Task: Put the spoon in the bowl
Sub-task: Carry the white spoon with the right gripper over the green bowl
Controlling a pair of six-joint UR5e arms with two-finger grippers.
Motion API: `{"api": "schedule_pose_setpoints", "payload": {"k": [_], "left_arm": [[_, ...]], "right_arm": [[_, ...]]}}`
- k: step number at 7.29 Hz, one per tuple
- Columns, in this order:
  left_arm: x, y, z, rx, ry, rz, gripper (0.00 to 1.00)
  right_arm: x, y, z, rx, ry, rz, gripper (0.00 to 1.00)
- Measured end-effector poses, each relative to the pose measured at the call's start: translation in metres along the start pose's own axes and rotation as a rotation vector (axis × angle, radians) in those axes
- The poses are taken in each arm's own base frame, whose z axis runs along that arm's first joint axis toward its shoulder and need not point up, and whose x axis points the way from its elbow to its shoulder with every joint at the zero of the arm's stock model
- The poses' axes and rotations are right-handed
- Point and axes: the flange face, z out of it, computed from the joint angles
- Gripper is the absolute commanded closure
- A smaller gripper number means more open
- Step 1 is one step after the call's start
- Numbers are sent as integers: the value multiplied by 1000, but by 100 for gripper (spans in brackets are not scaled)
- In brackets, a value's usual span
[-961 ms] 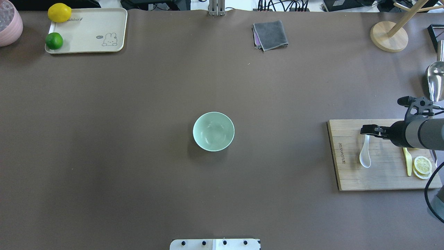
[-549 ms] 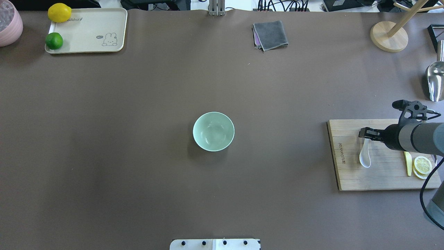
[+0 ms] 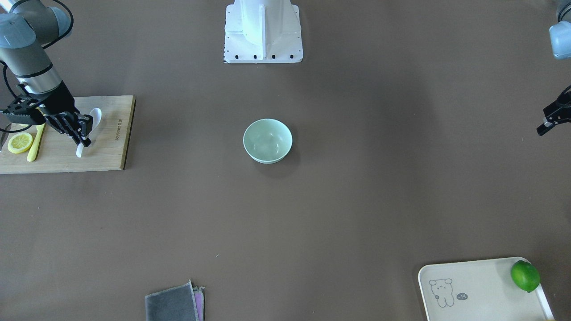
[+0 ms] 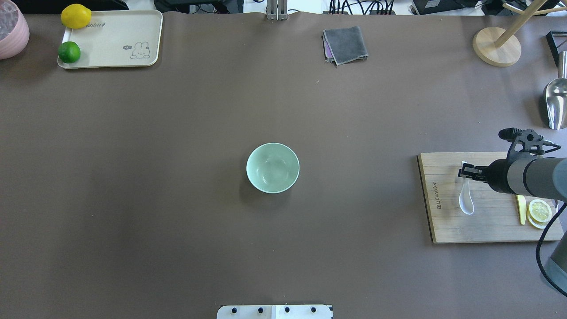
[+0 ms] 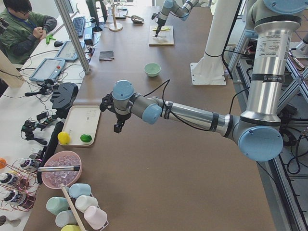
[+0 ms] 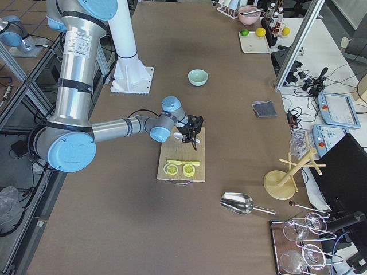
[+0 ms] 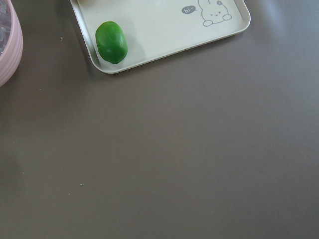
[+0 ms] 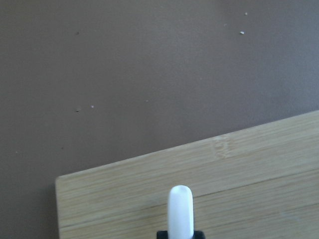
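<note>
Spoon point(image 4: 466, 201): a glossy white soup spoon on the bamboo cutting board point(image 4: 443, 221), at the end of the board nearer the bowl. Its oval scoop points toward the robot and its curved handle points away. The scoop appears to rest on the wood.

Right gripper point(image 4: 465, 171): it reaches in over the board and is clamped on the spoon's handle. The fingers are drawn in against the handle from both sides. In the right wrist view the rounded tip of the handle pokes out past the black fingers, above the board's far edge.

Bowl point(image 4: 272, 167): a pale mint-green bowl, upright at the middle of the brown table point(image 4: 177, 177), well apart from the board and the spoon.

Left gripper point(image 3: 551, 118): it hangs above the table at the opposite end, near the cream tray point(image 4: 115, 48). Whether its fingers are parted cannot be told. Its wrist camera looks down on the tray's corner and the lime point(image 4: 69, 52) lying there.

Other items: a slim yellow knife point(image 4: 521, 208) and lemon slices point(image 4: 540, 210) lie at the board's outer end. A whole lemon point(image 4: 75, 16) sits on the tray's far corner. A folded grey cloth point(image 4: 345, 44) lies near the far edge. A metal scoop point(image 4: 556, 104) and a wooden stand point(image 4: 496, 46) lie beyond the board.
</note>
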Motion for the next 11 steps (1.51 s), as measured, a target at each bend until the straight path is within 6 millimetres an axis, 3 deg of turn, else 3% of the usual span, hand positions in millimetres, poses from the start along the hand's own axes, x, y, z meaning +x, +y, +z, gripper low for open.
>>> {"api": "schedule_pose_setpoints", "payload": {"k": [1, 2, 3, 6, 7, 8, 9, 10, 11], "left_arm": [[0, 0, 0, -1, 0, -1, 2], [0, 0, 1, -1, 0, -1, 2], [0, 0, 1, -2, 0, -2, 2], [0, 0, 1, -2, 0, -3, 2], [0, 0, 1, -2, 0, -4, 2], [0, 1, 1, -3, 0, -5, 2], [-1, 2, 1, -4, 1, -6, 2], [-1, 3, 1, -5, 1, -6, 2], [-1, 4, 2, -5, 1, -7, 2]], "right_arm": [[-28, -3, -13, -3, -1, 20, 100], [-82, -8, -25, -8, 10, 77, 100], [-146, -7, -31, -10, 26, 143, 100], [-343, 36, -39, 30, 67, 342, 100], [-401, 46, -32, 60, 86, 407, 100], [-445, 55, -21, 94, 105, 454, 100], [-467, 64, -11, 121, 121, 472, 61], [-475, 72, -5, 139, 129, 472, 1], [-477, 76, -3, 147, 132, 467, 0]]}}
